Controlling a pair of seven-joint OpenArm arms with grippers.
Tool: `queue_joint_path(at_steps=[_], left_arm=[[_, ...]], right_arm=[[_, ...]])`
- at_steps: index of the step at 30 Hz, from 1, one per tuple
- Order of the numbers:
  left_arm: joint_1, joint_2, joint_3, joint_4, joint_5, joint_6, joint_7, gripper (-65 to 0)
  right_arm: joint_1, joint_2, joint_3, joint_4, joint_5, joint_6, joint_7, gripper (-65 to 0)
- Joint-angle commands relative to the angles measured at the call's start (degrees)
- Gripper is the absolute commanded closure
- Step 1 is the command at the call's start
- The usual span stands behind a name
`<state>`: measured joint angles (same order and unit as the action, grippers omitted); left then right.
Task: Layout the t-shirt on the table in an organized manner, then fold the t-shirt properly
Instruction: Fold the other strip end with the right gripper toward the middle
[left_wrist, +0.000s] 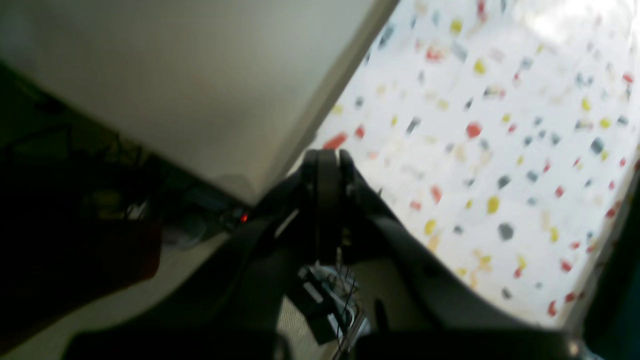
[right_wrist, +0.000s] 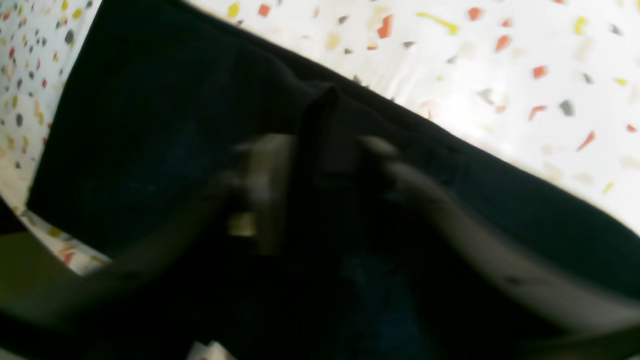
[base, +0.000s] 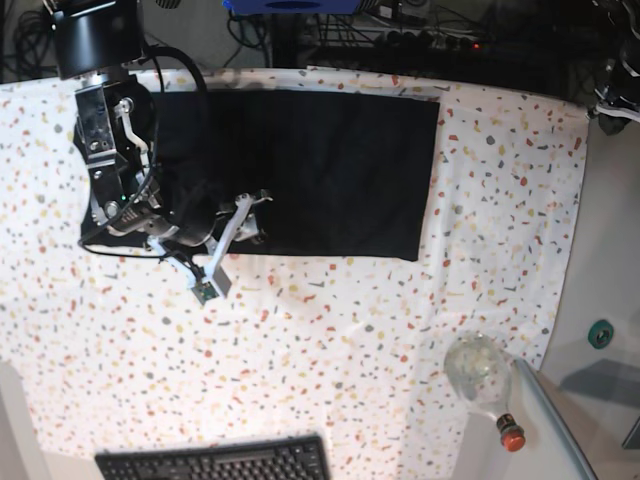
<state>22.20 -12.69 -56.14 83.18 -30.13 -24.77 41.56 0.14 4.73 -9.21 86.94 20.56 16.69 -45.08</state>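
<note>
The black t-shirt (base: 320, 170) lies as a flat rectangle on the far middle of the speckled table (base: 300, 350). My right gripper (base: 252, 213) is at the shirt's near left edge. In the right wrist view its blurred fingers (right_wrist: 260, 180) stand apart over the t-shirt (right_wrist: 150, 125), open, with a raised ridge of black fabric between them. My left gripper (left_wrist: 327, 157) is shut with nothing in it. It hangs at the edge of the table (left_wrist: 500, 125), away from the shirt.
A black keyboard (base: 210, 462) lies at the table's near edge. A clear bottle (base: 480, 375) with a red cap lies on its side near the right corner. Cables and dark equipment run along the far side. A pale panel (left_wrist: 175, 75) stands beside the left gripper.
</note>
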Motion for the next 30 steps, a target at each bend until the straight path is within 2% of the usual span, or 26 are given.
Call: queue_joint_path(at_steps=[1,6,14,19,25,28,30], left_arm=[[0.53,-1.33,-0.43,0.91,-0.77,-0.15,-1.43,0.0],[0.71,-1.25,-0.17,1.00,-0.77,-0.15,-1.43,0.0],[0.79,-1.16,-0.26,0.91,-0.77,-0.15,-1.43,0.0],[0.62,-1.16,0.10,0.91,-0.77,-0.15,-1.43,0.0],[0.53,-1.16,0.10,0.91,-0.77,-0.15,-1.43,0.0],[0.62,-1.16,0.10,0.91,-0.77,-0.15,-1.43,0.0],[0.79,-1.16,0.10,0.82,-0.77,-0.15,-1.43,0.0]], right_arm=[[1.13,-0.64,-0.50,0.67,0.59,-0.12,0.99,-40.5],[4.03,-2.31,-0.94,-3.02,0.41,-0.12,0.99,-40.8],[7.73,-3.28,-0.94,-10.58,0.41,-0.12,1.34,-40.8],[8.25,-4.07,-1.03,-13.40,0.50,-0.12,2.93,-33.3],[8.25,-5.39,-4.63,-14.10,0.59,-0.12,3.10,-32.3],[9.40,-5.48,-4.63,-16.65,0.59,-0.12,5.04,-31.8],[10.01,-5.48,-4.90,-18.23,0.59,-0.12,6.53,-27.2]])
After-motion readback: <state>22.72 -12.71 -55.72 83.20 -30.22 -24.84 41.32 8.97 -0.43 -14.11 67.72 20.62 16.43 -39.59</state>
